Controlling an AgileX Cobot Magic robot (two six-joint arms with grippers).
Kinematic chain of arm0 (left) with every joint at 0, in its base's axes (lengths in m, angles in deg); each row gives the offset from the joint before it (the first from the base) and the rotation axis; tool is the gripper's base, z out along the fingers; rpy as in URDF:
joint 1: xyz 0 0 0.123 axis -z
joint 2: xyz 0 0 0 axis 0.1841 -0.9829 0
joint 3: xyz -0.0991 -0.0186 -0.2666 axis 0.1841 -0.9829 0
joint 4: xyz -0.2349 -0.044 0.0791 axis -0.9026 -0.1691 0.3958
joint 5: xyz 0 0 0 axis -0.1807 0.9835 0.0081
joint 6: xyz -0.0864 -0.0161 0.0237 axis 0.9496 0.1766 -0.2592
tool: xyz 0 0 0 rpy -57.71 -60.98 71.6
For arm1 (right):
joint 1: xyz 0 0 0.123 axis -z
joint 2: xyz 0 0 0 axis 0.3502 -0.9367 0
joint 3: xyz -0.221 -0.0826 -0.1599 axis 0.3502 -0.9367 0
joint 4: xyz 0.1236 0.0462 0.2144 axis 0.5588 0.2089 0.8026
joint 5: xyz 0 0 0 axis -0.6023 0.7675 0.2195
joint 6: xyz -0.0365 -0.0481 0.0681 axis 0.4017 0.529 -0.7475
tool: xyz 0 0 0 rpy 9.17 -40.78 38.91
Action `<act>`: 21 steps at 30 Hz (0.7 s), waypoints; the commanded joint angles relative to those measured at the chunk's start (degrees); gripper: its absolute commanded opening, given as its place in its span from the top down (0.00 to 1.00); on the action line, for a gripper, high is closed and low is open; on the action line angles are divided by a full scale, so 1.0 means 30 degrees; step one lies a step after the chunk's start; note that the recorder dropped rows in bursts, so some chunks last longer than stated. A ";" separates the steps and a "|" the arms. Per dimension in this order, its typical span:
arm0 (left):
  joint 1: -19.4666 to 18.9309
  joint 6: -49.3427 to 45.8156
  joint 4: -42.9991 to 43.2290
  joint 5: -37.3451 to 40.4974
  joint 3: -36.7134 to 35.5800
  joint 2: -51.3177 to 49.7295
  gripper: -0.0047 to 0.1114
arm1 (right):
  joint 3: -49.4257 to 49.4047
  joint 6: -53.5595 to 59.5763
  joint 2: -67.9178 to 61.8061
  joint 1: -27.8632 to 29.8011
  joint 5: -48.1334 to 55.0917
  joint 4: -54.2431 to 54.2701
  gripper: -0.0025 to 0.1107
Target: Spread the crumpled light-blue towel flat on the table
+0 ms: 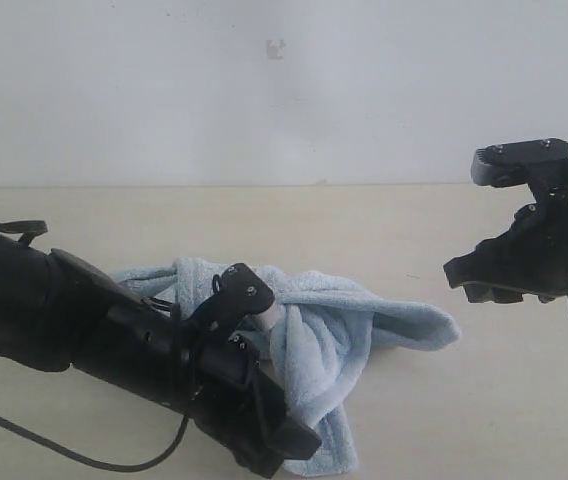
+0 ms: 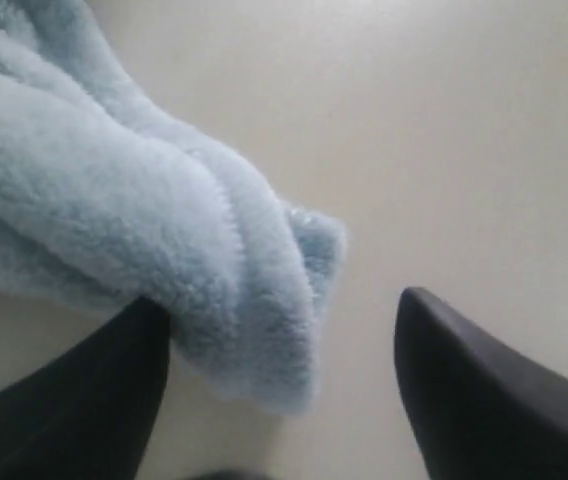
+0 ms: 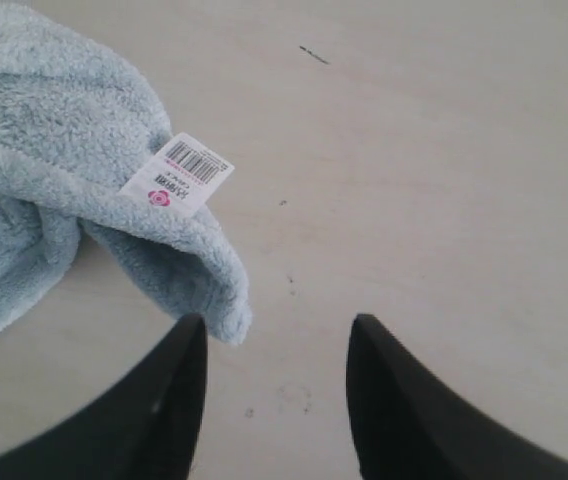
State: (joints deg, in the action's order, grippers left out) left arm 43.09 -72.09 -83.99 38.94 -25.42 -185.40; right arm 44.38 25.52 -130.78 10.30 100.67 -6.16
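Note:
The light-blue towel [image 1: 349, 320] lies crumpled in folds at the middle of the cream table [image 1: 464, 420]. My left gripper [image 1: 296, 442] reaches low across the towel's near side. In the left wrist view it [image 2: 282, 300] is open, and a fluffy folded end of the towel [image 2: 114, 200] hangs down between its fingers, brushing one of them. My right gripper [image 1: 469, 278] hovers above the table to the right of the towel. It [image 3: 280, 320] is open over bare table, with a towel corner [image 3: 219, 290] beside one finger. The white barcode tag [image 3: 177, 172] sits on that corner.
A plain white-grey wall [image 1: 264, 90] rises behind the table's far edge. Bare table stretches to the right of the towel and in front of it. The left arm's black body [image 1: 84, 320] and its cable cover the near left.

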 commanded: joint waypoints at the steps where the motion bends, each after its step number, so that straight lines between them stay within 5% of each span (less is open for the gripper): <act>1: 0.0312 0.0279 -0.0396 -0.2850 0.0007 0.0004 0.48 | 0.0175 0.0176 0.0019 0.0133 -0.0181 -0.0019 0.60; 4: 0.0312 0.0324 -0.0636 -0.2934 0.0007 0.0004 0.57 | 0.0175 0.0176 0.0019 0.0133 -0.0260 -0.0019 0.60; 9: 0.0269 0.2882 -0.1079 -0.1372 0.0047 0.0038 0.92 | 0.0175 0.0140 0.0019 0.0133 -0.0313 0.0033 0.60; 16: 0.0269 0.8145 0.3185 0.2968 0.0003 0.0662 0.93 | 0.0175 0.0140 0.0019 0.0133 -0.0280 0.0194 0.60; 21: 0.0241 1.1114 0.5689 0.2084 -0.0143 0.2935 0.93 | 0.0175 0.0140 0.0019 0.0133 0.0075 0.0673 0.60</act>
State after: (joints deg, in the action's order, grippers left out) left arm 43.71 -43.64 -70.51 46.21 -25.65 -180.66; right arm 44.52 25.65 -130.78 10.30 100.22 -4.89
